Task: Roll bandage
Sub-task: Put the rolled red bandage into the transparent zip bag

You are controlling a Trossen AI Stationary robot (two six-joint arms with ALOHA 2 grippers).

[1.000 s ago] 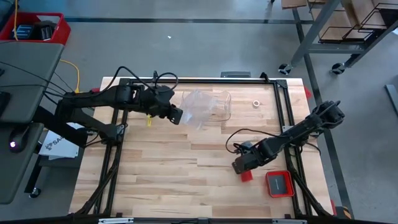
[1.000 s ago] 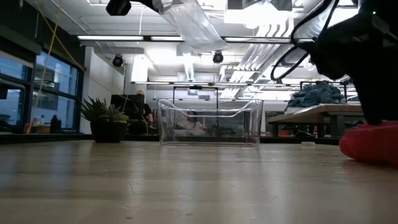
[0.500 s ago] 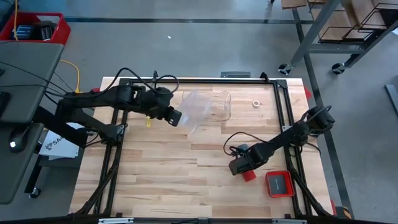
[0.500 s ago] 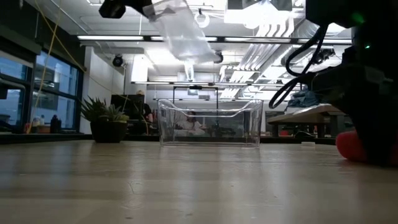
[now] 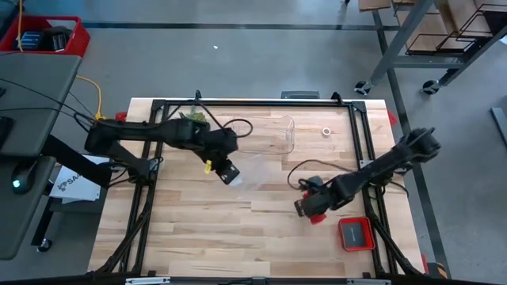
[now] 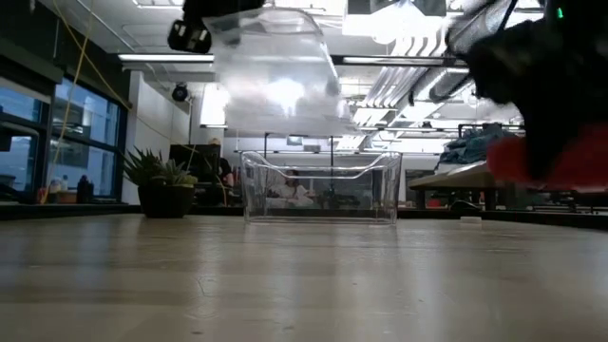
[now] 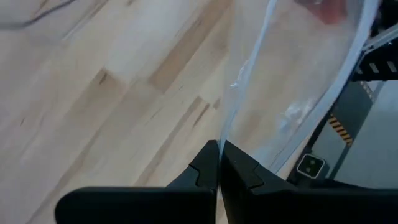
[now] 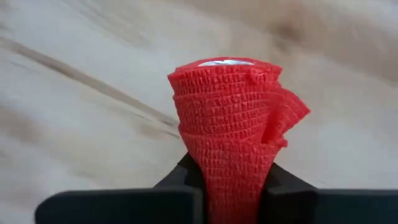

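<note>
Pinching the bandage (image 8: pixel 227 130) roll level, the right pincer (image 5: pixel 315 207) sits rightward of the bag (image 6: pixel 274 76) that the left pincer (image 5: pixel 226 171) clamps.

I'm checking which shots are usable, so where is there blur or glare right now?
Low view: the bandage and the right gripper holding it are smeared with motion blur; ceiling lights glare through the plastic bag. Right wrist view: the bandage is sharp, the table behind it streaked. Left wrist view: the bag is soft and washed out. High view: evenly lit, crisp.
</note>
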